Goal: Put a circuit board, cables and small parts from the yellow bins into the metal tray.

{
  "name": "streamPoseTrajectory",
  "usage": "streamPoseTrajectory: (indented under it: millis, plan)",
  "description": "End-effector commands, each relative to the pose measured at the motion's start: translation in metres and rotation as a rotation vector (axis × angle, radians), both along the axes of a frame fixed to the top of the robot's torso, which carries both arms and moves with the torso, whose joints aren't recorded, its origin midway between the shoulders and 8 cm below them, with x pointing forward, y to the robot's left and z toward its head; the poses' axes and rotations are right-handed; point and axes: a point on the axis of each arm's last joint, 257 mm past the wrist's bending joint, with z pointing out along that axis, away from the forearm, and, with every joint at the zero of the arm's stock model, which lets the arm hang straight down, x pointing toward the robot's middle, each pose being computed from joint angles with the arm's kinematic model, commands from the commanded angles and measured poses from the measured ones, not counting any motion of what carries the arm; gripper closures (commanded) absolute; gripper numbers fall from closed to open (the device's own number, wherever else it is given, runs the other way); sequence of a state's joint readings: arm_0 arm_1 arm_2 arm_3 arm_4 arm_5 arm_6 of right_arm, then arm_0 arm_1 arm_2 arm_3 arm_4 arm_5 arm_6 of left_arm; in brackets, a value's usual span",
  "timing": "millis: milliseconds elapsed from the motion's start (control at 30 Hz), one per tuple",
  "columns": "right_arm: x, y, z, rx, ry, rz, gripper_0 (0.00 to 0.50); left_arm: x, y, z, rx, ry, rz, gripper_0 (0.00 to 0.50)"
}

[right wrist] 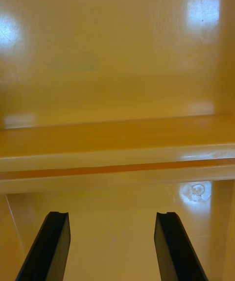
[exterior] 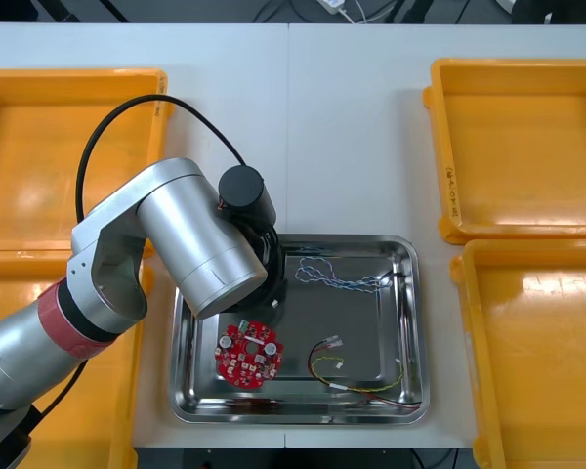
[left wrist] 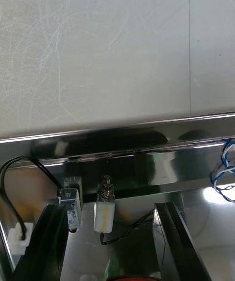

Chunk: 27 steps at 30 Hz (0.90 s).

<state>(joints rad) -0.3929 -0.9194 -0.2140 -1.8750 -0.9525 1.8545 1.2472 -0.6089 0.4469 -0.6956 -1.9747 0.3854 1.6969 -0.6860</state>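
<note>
The left arm reaches over the far left corner of the tray (exterior: 411, 322), which sits on the tabletop (exterior: 352, 127) between the bins (exterior: 518, 147); the left end effector (left wrist: 110, 206) hangs low inside that corner with its fingers (left wrist: 176, 242) spread wide, pinching nothing. Between them lies a small metal part (left wrist: 104, 207), its long axis running away from the fingers, metal pin end toward the tray wall and pale body toward the wrist. A second small metal part (left wrist: 71, 206) lies just beside one finger, roughly parallel to the first; a black cable (left wrist: 10, 175) arcs up to it, with a white plug (left wrist: 19, 234) near the finger's base.

The board (exterior: 247, 354) lies flat in the near left of the tray, components up; the blue-white cable (exterior: 337, 277) stretches left to right along the far side, loops toward the arm; the red-yellow cable (exterior: 361, 376) curls in the near right corner.

The right end effector (right wrist: 111, 215) hovers over the adjoining rims of two right-side bins, fingers spread, nothing between them.
</note>
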Motion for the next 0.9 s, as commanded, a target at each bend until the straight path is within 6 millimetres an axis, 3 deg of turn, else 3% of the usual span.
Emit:
streamPoseTrajectory:
  millis: [33,300,900]
  plan:
    - [-0.003,-0.017,0.016,-0.003,-0.022,-0.067,0.0,-0.007,-0.007,0.002,-0.027,0.008,0.033,0.0]
    - [-0.003,-0.017,0.016,-0.003,-0.022,-0.067,0.0,-0.014,0.001,0.029,-0.031,0.034,0.013,0.0]
    - [-0.003,-0.017,0.016,-0.003,-0.022,-0.067,0.0,-0.002,0.03,0.072,-0.029,0.029,-0.053,0.0]
